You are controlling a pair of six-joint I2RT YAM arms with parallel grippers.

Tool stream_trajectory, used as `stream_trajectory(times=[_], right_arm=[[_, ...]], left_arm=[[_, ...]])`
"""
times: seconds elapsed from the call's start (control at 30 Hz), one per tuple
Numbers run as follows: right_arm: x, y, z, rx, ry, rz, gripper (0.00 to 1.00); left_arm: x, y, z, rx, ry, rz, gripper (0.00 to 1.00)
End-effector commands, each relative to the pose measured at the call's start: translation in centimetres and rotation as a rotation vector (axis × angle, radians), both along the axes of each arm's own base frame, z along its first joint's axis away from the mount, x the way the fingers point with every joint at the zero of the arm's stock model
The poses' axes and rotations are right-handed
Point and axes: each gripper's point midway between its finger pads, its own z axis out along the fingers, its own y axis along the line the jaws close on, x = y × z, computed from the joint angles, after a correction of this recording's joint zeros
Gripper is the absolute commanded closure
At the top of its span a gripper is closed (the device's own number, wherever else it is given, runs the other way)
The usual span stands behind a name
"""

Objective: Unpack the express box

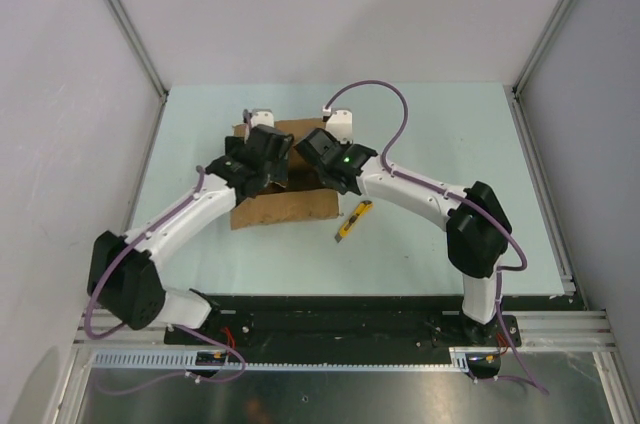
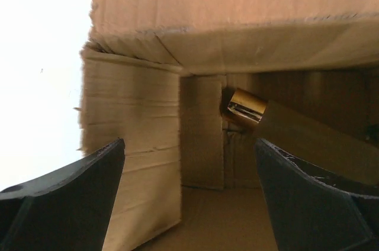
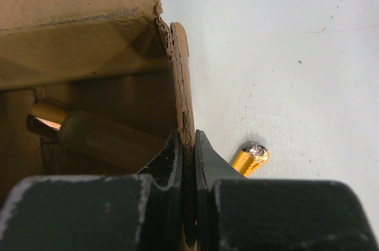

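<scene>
Pale green table [image 1: 450,144] between white walls: the express box [image 1: 288,208] sits mid-table, opened at the top, with both arms bent over it.

The right gripper [image 3: 186,140] is clamped tight on the cardboard edge of the box's three-o'clock wall, probably to steady the carton. The left gripper [image 2: 189,147], on the nine-o'clock side, has its jaws spread wide and empty. It looks in at a tan cylinder [image 2: 308,138] with a gold cap [image 2: 244,108], likely its next pick. A yellow utility knife [image 1: 353,220] lies at four o'clock, just beside the box. No label or print is readable.
</scene>
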Motion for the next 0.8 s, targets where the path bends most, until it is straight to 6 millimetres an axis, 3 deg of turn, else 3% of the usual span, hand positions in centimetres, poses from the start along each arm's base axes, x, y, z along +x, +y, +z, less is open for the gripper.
stream_trajectory(times=[0.0,0.27,0.5,0.6,0.67,0.77], right_arm=[[1.2,0.0,1.1,0.100,-0.081,-0.095,1.00],[1.0,0.4,-0.3,0.135,-0.031,-0.072,1.00],[1.5,0.3,-0.9,0.156,-0.004,-0.068,1.00],[1.6,0.5,-1.6,0.163,0.013,-0.063,1.00],[1.7,0.6,-2.1,0.169,0.031,-0.057,1.00],[1.7,0.7,-2.7,0.179,0.053,-0.053,1.00]], left_arm=[[-0.3,1.2,-2.2,0.082,0.031,0.072,0.05],[-0.2,2.8,-1.9,0.173,0.004,0.135,0.04],[-0.4,3.7,4.2,0.235,-0.145,0.160,0.04],[-0.7,4.1,5.6,0.246,-0.170,0.156,0.04],[-0.8,4.0,5.5,0.243,-0.161,0.131,0.03],[-0.8,3.1,3.3,0.253,-0.098,0.072,0.02]])
